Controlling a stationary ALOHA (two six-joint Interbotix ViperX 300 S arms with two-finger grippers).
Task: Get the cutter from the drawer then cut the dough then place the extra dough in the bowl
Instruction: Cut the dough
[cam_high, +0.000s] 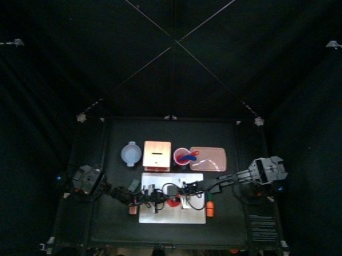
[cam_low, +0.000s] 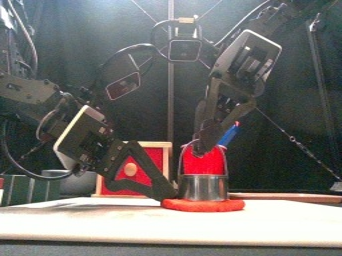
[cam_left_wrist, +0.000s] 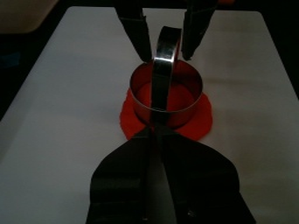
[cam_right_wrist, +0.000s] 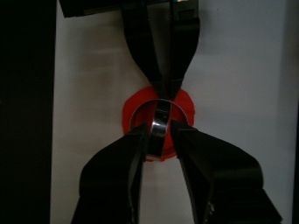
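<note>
The round metal cutter (cam_low: 203, 187) sits on the flat red dough disc (cam_low: 201, 206) on the white cutting board (cam_left_wrist: 70, 70). Our right end effector (cam_right_wrist: 160, 129) clamps its handle (cam_left_wrist: 167, 48). Our left end effector (cam_left_wrist: 156, 144), pressed together, is at the dough's edge. If we lift crooked, dough may tear.

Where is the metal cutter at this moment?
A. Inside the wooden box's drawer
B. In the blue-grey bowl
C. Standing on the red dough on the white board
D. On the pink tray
C: the metal cutter stands upright on the red dough, which lies flat on the white board.
</note>
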